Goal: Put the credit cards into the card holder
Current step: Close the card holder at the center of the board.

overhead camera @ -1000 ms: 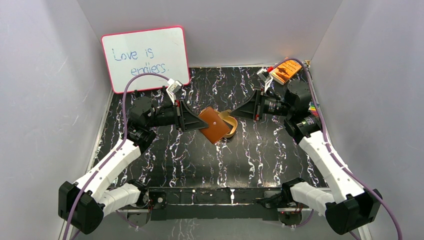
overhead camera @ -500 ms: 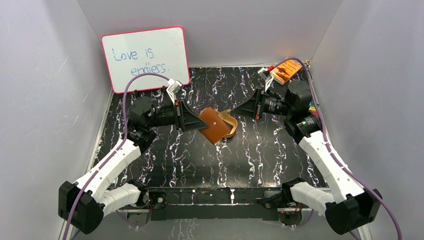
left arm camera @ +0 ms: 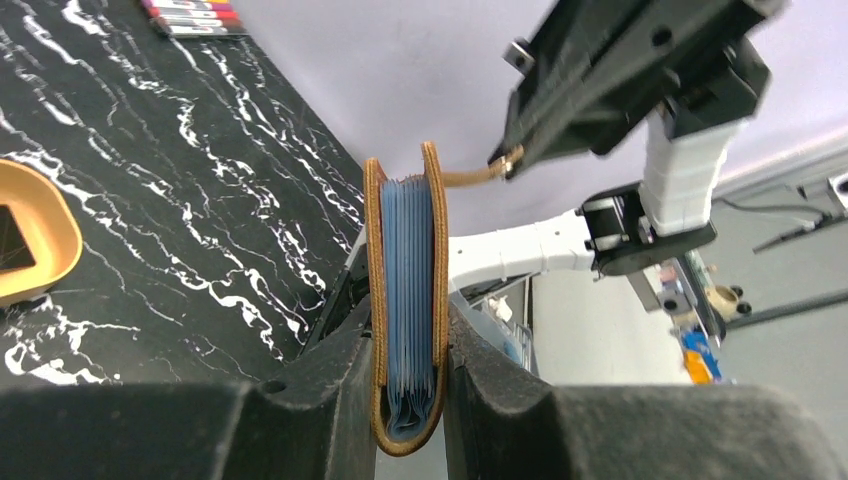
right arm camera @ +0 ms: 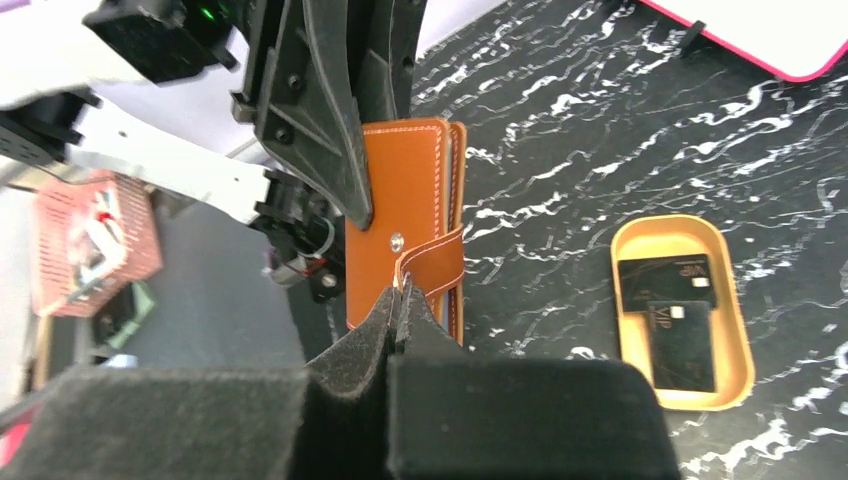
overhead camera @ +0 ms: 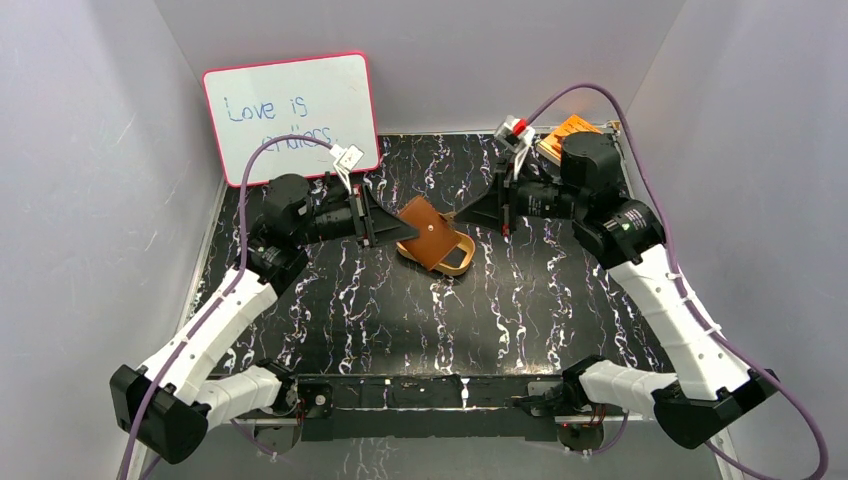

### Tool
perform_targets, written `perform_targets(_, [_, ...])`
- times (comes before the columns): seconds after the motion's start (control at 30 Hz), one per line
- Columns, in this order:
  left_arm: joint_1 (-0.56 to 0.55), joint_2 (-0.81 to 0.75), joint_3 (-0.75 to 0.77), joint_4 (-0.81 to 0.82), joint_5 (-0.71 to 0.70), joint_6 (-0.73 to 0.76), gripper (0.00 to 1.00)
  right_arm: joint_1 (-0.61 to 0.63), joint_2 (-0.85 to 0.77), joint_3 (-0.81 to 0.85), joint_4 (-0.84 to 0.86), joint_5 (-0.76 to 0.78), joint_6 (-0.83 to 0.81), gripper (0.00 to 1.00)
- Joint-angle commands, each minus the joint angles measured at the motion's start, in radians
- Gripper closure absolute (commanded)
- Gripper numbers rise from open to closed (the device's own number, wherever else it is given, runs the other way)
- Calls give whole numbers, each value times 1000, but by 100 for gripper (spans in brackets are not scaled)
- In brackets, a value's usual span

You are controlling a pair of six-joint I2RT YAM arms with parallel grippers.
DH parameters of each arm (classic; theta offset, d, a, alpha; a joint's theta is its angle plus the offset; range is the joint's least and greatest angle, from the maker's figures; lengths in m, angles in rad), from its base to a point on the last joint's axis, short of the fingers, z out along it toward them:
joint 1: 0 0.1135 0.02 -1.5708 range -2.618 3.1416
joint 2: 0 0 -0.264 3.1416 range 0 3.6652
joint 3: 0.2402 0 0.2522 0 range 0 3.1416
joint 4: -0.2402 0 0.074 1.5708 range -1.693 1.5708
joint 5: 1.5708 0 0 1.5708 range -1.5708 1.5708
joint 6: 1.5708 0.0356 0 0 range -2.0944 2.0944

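Left hand (left arm camera: pixel 405 340) is clamped on the brown leather card holder (right arm camera: pixel 400 200), holding it on edge above the bench (right arm camera: pixel 560 130). Right hand (right arm camera: pixel 400 300) is pinched tight on its strap tab (right arm camera: pixel 435 262), which is clear of the snap button (right arm camera: pixel 397 240). Two black credit cards (right arm camera: pixel 683 345) lie in the tan tray (right arm camera: pixel 665 233) on the bench

The brown leather card holder (right arm camera: pixel 400 225) stood on edge, slightly open, strap unsnapped; two black cards (right arm camera: pixel 665 280) lay in a tan tray (right arm camera: pixel 700 401)

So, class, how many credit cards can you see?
2 credit cards, both black, in the tan tray: one above the other in the right wrist view. Others may hide inside the card holder.
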Motion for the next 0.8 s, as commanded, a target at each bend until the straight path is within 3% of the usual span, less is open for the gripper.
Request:
perform_targets(0.0, [1,24,121,-264,-172,24,100,79,20,81,-195,174,-204,100])
perform_targets(0.27, [1,57,198,-344,-178,-47,100,182,54,42,-141,288,-235,100])
perform_targets(0.77, [-12,61,179,-349,-155,1,100,186,51,-76,62,292,-43,100])
